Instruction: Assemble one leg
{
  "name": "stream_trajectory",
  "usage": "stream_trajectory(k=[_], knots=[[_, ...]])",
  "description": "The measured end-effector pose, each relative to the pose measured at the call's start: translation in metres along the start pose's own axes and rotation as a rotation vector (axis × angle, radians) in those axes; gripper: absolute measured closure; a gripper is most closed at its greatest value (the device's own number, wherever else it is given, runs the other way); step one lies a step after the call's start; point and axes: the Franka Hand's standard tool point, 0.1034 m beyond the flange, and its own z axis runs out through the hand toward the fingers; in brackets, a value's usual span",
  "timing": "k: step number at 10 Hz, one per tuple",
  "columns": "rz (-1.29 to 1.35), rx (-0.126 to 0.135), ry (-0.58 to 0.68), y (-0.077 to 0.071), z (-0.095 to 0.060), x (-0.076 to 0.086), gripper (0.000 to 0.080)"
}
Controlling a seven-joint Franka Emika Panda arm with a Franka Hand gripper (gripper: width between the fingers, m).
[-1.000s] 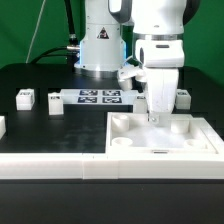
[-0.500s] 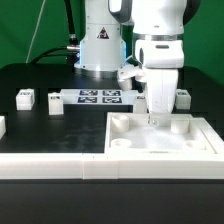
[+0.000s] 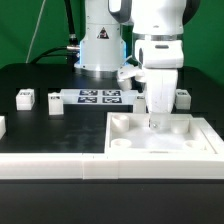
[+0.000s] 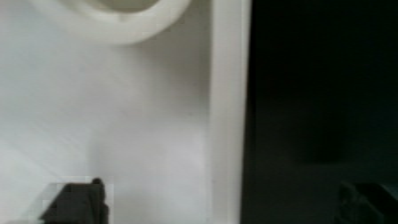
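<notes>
Well, only the jaws have budged this last second: claw (image 3: 152,119) hangs wide open, empty, over the tray's (image 3: 196,142) far rim. Small white block sits untouched on the tabletop (image 3: 40,125), far side, exterior view's right.

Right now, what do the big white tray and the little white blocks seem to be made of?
The tray: probably moulded white plastic, matt and smooth, with rounded rims. The blocks: seemingly the same plastic, each carrying a black-and-white printed tag, perhaps a sticker.
</notes>
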Motion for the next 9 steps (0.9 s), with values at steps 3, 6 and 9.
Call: stream_trajectory(k=[3,6,9], knots=[[0.041,-0.009,-0.002,-0.003,-0.010,0.002,0.0151],[0.116,-0.029,-0.012,-0.017,-0.044,0.021,0.0151],[0.155,-0.028,-0.011,-0.019,-0.044,0.022,0.0151]])
